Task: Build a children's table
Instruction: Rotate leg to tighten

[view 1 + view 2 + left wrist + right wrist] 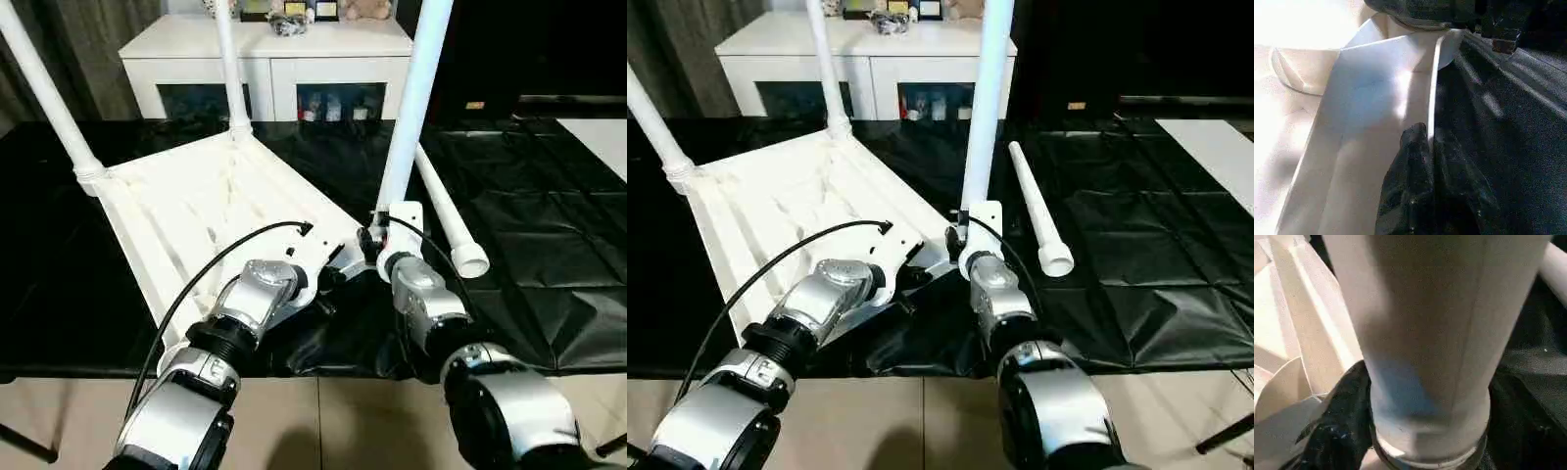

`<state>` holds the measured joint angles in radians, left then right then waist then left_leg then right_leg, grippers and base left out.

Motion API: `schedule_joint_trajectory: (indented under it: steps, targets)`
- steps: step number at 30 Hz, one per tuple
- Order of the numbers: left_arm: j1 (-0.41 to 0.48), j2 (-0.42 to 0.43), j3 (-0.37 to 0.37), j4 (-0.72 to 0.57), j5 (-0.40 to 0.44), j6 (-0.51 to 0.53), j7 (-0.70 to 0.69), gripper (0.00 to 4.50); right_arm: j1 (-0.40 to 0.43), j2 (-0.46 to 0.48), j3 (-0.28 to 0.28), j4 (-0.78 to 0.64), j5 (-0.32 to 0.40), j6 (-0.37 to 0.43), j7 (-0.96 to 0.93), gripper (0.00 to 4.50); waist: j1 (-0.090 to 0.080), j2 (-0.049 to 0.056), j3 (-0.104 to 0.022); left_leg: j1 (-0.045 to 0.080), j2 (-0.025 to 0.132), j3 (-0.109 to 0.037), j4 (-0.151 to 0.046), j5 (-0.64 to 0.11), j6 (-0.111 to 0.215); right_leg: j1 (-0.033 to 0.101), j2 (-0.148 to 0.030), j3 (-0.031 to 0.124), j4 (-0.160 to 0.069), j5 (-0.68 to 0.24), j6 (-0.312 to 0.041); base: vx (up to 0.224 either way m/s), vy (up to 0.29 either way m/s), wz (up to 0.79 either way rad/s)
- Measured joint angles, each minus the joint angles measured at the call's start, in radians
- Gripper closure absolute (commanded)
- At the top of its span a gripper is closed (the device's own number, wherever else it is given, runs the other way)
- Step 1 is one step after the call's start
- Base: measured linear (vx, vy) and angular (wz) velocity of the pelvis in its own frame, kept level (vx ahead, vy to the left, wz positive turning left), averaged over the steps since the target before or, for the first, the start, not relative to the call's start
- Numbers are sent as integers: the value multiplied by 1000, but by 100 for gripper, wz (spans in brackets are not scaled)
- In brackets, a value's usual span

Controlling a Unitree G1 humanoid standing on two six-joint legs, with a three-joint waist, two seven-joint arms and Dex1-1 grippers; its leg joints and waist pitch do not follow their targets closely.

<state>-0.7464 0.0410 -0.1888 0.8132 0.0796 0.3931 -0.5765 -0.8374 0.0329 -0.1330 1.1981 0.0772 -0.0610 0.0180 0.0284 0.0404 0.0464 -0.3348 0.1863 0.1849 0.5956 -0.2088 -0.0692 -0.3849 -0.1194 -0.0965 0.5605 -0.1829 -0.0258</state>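
**Three legs up, one loose**

Tabletop (196, 211) lies upside down on the black sheet (549, 245). Left gripper (1422, 147) is pinched tight on its rim. Right gripper (377, 240) clasps the near leg (411, 108) at the socket. Spare leg (446, 220) lies just beside.

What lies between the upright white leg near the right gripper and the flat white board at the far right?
A loose white tubular leg on black sheeting, seen in both eye views.

a white cabinet (269, 61) with dark glass doors stands behind black sheeting (549, 245) on a beige tiled floor (323, 421).
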Motion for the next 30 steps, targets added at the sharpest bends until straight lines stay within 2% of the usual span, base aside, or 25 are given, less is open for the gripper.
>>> schedule_joint_trajectory:
  steps: [2, 3, 5, 6, 8, 11, 14, 16, 18, 22, 24, 27, 30]
  targets:
    - [-8, 27, 32, 19, 1, -11, 45, 450, 0, 39, 1, 3, 6, -16, 42, 90, -25, -2, 2, -2, -1, -4, -1, 0, 0, -4, 0, -4, 0, 0, 0, -10, 1, -10]
    - [-10, 38, 47, 22, 1, -17, 67, 450, 0, 57, 10, 10, 6, -17, 74, 82, -39, -2, 3, -10, -5, -18, -1, 0, 0, -8, 0, -13, -4, -1, 1, -21, 9, -28]
    - [-14, 53, 59, 19, 0, -21, 80, 450, 0, 60, 33, 22, -4, -30, 119, 60, -44, -2, 3, -21, -5, -31, -1, 0, 0, -16, 0, -25, -10, 1, 1, -11, 4, -14]
    - [-14, 56, 59, 17, -3, -25, 76, 450, 0, 55, 46, 21, -11, -39, 144, 49, -42, -2, 3, -24, -5, -32, -1, 0, 0, -17, 0, -26, -10, 9, 0, 0, 0, 0]
    - [-13, 63, 58, 17, -6, -36, 60, 450, 0, 40, 57, 19, -13, -52, 178, 36, -37, -3, 3, -19, -5, -26, 0, 0, 0, -19, -1, -21, -6, 27, -7, 0, 0, 0]
    - [-4, 90, 51, 8, -8, -58, 4, 450, 22, 2, 64, -44, -9, -65, 262, 11, -24, -4, 3, -19, -3, -23, -3, 0, -1, -21, -3, -22, 1, 34, 0, 0, 0, 0]
    - [20, 140, 30, -26, -10, -86, -92, 450, 71, -76, 85, -159, -8, -71, 389, 4, -9, -3, 3, -17, 4, -18, -9, 0, -1, -21, -1, -23, 4, 37, 2, 0, 0, 0]
    - [42, 190, 13, -47, -13, -124, -184, 450, 112, -139, 102, -212, -11, -70, 473, 4, 6, -3, 3, -14, 6, -15, -9, 0, -1, -22, -1, -21, 16, 38, 1, 51, -44, 9]
    - [61, 233, -8, -66, -13, -165, -264, 450, 138, -191, 121, -248, -16, -57, 539, 4, 13, -2, 2, -14, 9, -13, -12, 1, -1, -24, 2, -19, 20, 37, 2, 56, -40, 9]
    - [105, 301, -30, -140, -32, -198, -401, 450, 173, -260, 163, -332, -27, -21, 696, 4, 25, 4, 1, -24, 20, -13, -7, 8, -4, -33, 11, -18, 25, 29, 3, 28, -17, 1]
    - [131, 338, -49, -190, -46, -200, -476, 450, 204, -302, 188, -400, -16, 18, 810, 4, 38, 4, 1, -23, 20, -12, -7, 8, -3, -36, 11, -19, 28, 25, 0, 56, -2, 3]
    - [159, 369, -70, -246, -57, -198, -561, 450, 245, -329, 244, -482, 8, 79, 960, 4, 60, 5, 2, -23, 20, -11, -5, 7, -3, -37, 10, -18, 34, 20, -6, 20, 0, 2]
    - [180, 370, -101, -293, -62, -192, -603, 450, 249, -324, 282, -500, 12, 94, 1033, 4, 71, 6, 2, -22, 21, -8, -3, 8, -5, -34, 10, -15, 36, 20, -6, 0, 0, 0]
